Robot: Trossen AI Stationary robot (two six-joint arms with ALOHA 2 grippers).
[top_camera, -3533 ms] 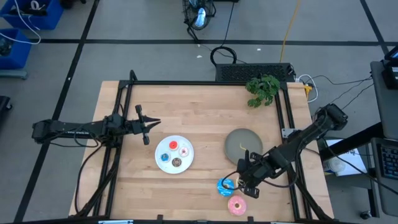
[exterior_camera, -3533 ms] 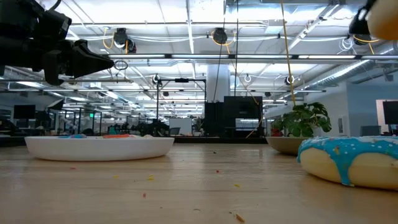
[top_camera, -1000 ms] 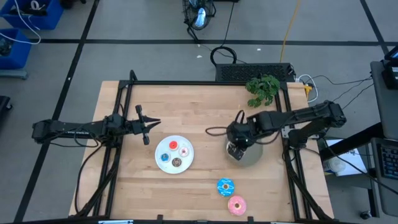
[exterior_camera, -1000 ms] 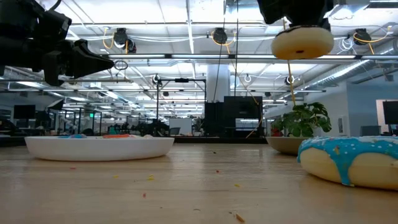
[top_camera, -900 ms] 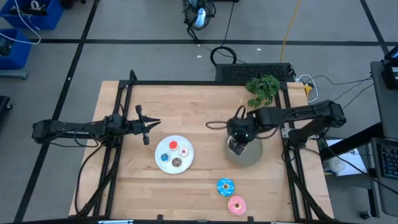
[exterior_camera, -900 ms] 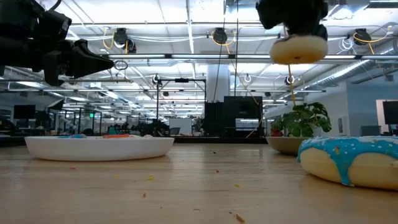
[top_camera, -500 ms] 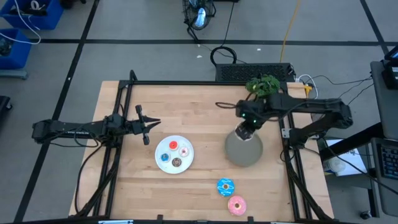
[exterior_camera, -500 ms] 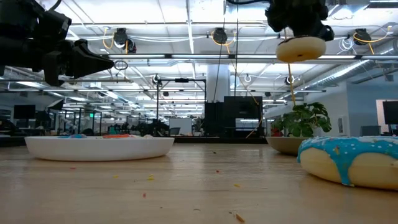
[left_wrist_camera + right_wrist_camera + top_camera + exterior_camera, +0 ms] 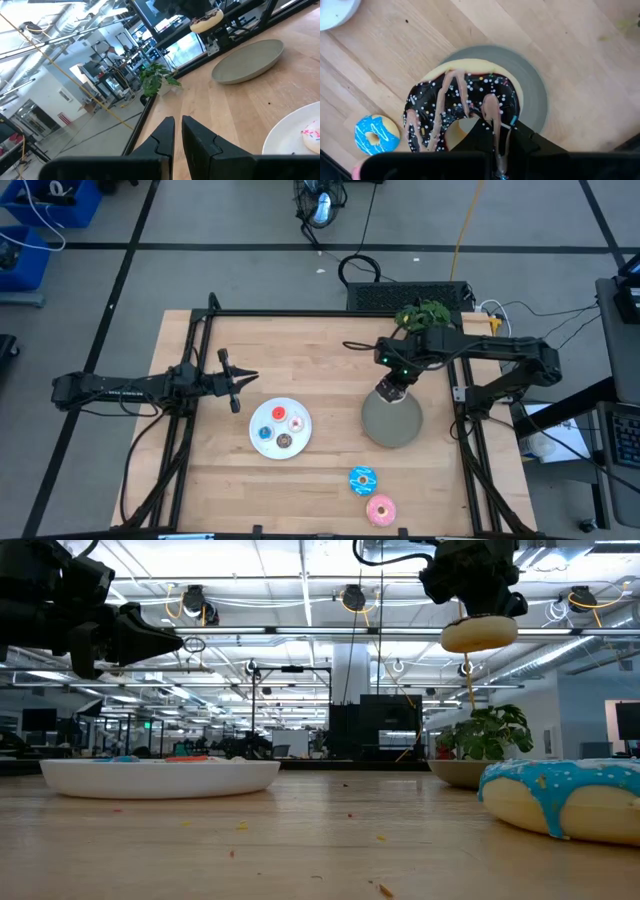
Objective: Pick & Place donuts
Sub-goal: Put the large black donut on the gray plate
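Two arms were in frame over the wooden table [image 9: 330, 350]. Right gripper [image 9: 388, 392] was above the far edge of the grey plate [image 9: 392, 421], clenched on the brown sprinkled donut [image 9: 462, 107]; the right wrist view showed its fingers pinching the ring through the hole, with the grey plate directly below. In the low view that donut [image 9: 479, 635] hung well above the table surface, clear of the plate. Blue donut [image 9: 363, 478] lay on bare wood near the front edge of the table, with the pink donut [image 9: 380, 509] just beside it, nearer the front edge; neither was touching the grey plate. White plate [image 9: 280, 428] sat left of the grey plate and held the tiny donuts: red [image 9: 278, 415], pink-white [image 9: 296, 422], blue [image 9: 264, 432] and brown [image 9: 285, 442]. Left gripper [image 9: 243, 379] hovered near the table's left side, beside the white plate and well apart from the right arm, its fingers [image 9: 165, 135] close together with a narrow gap and holding nothing. Small green plant [image 9: 422, 323] stood at the far right corner.
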